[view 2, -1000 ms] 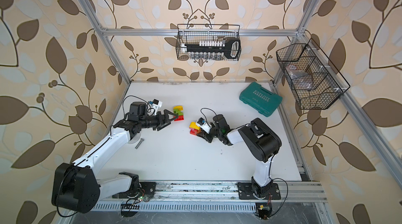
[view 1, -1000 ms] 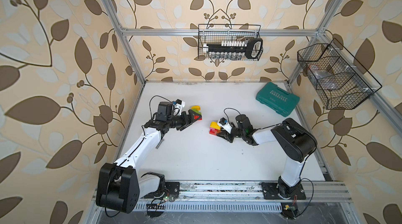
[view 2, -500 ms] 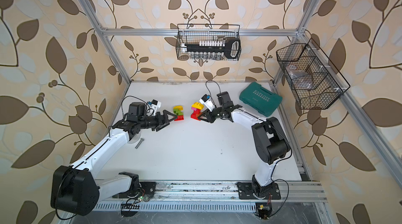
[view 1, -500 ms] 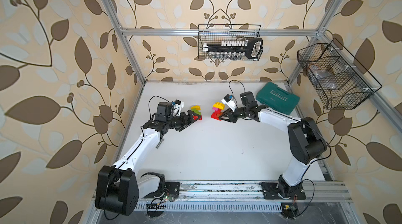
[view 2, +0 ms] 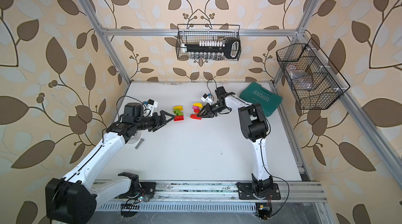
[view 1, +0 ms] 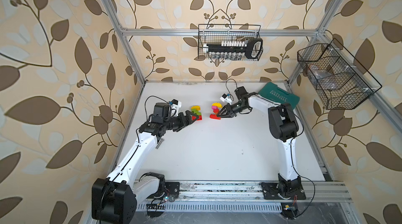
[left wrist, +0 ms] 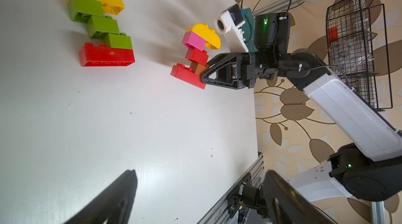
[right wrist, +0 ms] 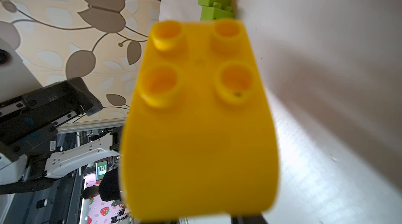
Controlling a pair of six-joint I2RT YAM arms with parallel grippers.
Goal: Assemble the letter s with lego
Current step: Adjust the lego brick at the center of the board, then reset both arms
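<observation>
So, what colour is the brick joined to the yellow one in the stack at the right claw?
Pink; the brick shows best in the left wrist view.

Two lego stacks (view 1: 196, 113) (view 1: 215, 108), two wire baskets (view 1: 201, 44) (view 1: 348, 101), one teal case (view 1: 280, 98).

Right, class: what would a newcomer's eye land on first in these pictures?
Two bright lego stacks side by side in the far half of the table: a yellow-green-red stack and a yellow-pink-red stack. The right gripper is shut on the second one's lower bricks. A teal case lies in the far right corner.
</observation>
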